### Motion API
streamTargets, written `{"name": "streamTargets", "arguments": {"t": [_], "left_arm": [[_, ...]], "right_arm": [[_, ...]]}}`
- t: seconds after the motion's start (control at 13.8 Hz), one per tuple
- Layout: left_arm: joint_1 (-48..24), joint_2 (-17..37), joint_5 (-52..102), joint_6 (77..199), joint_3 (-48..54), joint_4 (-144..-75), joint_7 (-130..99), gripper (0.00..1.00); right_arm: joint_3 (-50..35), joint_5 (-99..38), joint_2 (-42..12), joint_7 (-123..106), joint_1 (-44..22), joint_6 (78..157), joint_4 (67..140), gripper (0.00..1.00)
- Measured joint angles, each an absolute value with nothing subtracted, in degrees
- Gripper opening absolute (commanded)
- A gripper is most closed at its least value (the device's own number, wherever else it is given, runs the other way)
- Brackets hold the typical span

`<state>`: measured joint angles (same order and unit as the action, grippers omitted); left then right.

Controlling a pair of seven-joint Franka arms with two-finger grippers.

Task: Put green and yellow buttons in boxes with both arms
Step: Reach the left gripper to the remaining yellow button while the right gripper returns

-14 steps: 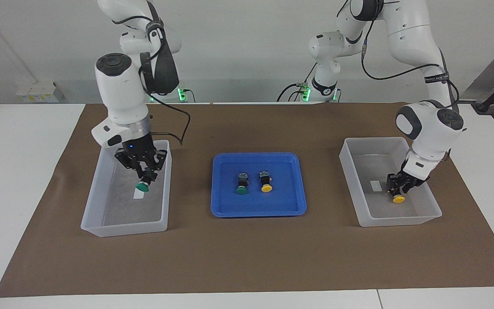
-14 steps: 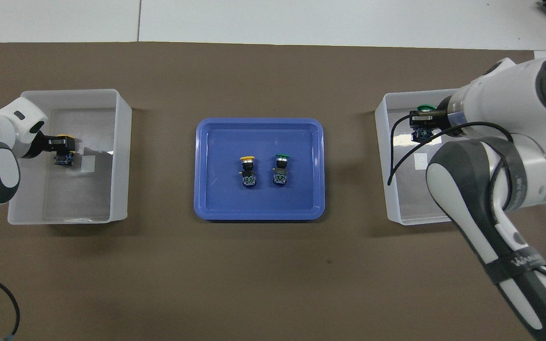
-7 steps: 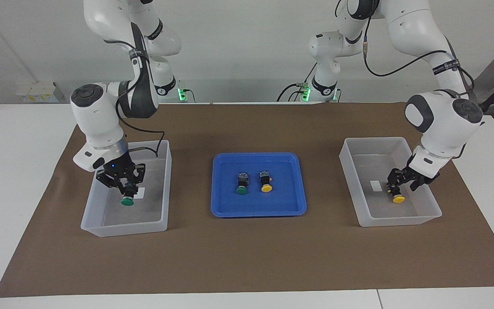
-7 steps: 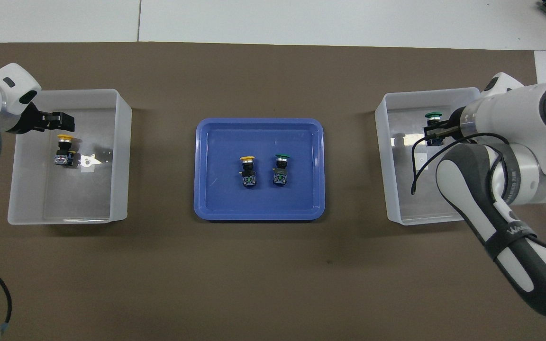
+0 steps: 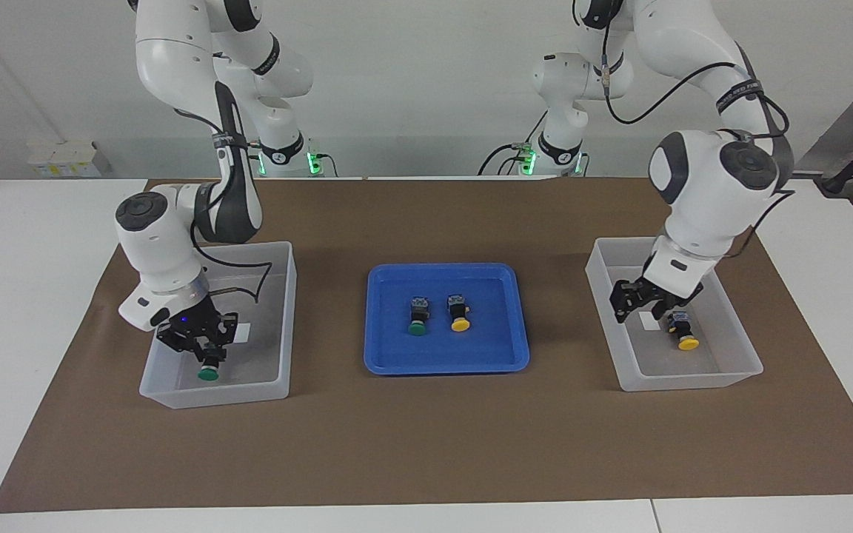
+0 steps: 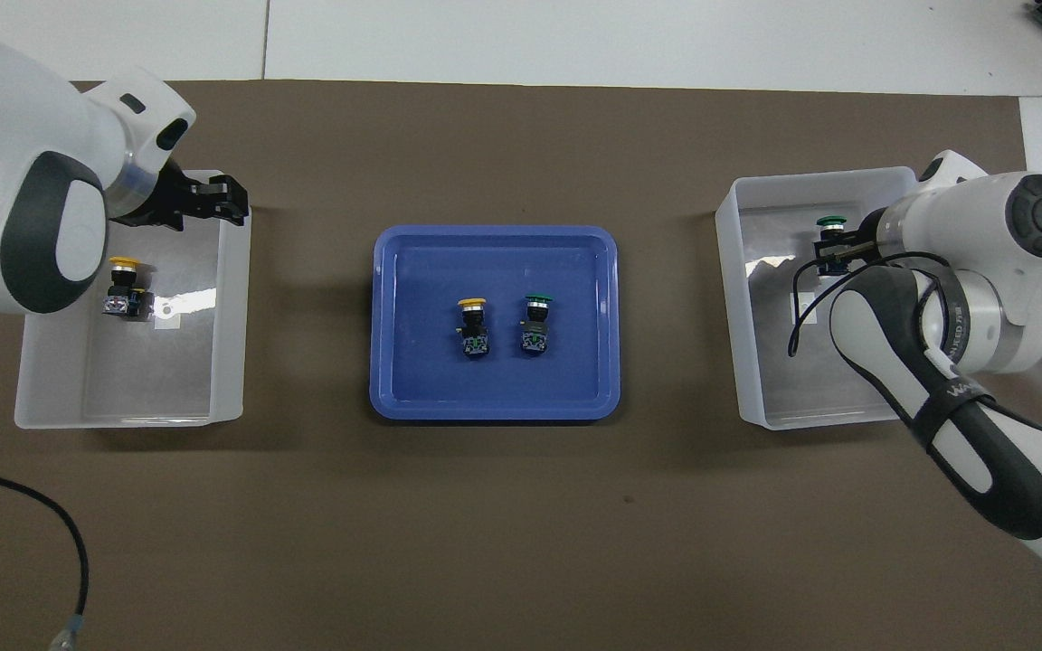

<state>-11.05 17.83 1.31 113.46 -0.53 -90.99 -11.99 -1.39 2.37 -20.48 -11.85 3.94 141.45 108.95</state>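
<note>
My right gripper is shut on a green button, held on its side low inside the box at the right arm's end; the same button shows at my right gripper from overhead. A yellow button lies loose on the floor of the other box, beside its white label. My left gripper stands open and empty above that box, over the wall nearest the tray. From overhead, the left gripper is apart from the yellow button.
A shallow blue tray lies mid-table between the boxes. It holds one green button and one yellow button side by side. Brown paper covers the table. A black cable lies near the left arm's base.
The left gripper let go of the yellow button, rose and swung toward the tray side of its box. The right gripper carried the green button lower into its box.
</note>
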Motion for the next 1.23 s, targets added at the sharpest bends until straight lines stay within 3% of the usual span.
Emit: {"name": "streamTargets", "arguments": {"t": [0.29, 0.36, 0.43, 0.51, 0.65, 0.94, 1.23], "left_arm": [[-18.7, 17.97, 1.39, 117.74, -0.25, -93.38, -20.52, 0.67], [-20.48, 18.03, 1.4, 119.59, -0.2, -94.52, -22.78, 0.67], [-22.01, 18.06, 1.4, 120.96, -0.16, -95.45, -24.57, 0.67], [-23.14, 18.09, 1.4, 121.98, -0.13, -96.13, -25.72, 0.67], [-24.92, 18.17, 1.4, 125.81, -0.12, -98.41, -27.89, 0.67], [-29.13, 19.74, 1.43, 135.22, -0.09, -104.04, -32.81, 0.7], [-32.11, 21.39, 1.43, 137.65, -0.1, -104.7, -35.09, 0.7]], "right_arm": [[-1.37, 2.37, -22.43, -11.85, 4.35, 143.27, 108.57, 0.0], [-1.37, 2.37, -22.76, -11.85, 4.39, 143.79, 108.5, 0.25], [-1.37, 2.37, -22.99, -11.85, 4.39, 144.22, 108.42, 0.69], [-1.37, 2.37, -23.09, -11.85, 4.39, 144.33, 108.33, 0.87], [-1.41, 2.37, -23.09, -11.85, 4.38, 144.35, 107.91, 1.0], [-1.57, 2.35, -21.62, -11.83, 4.19, 143.41, 106.42, 1.0], [-2.05, 2.31, -15.21, -8.73, 3.24, 134.46, 105.94, 1.0]]}}
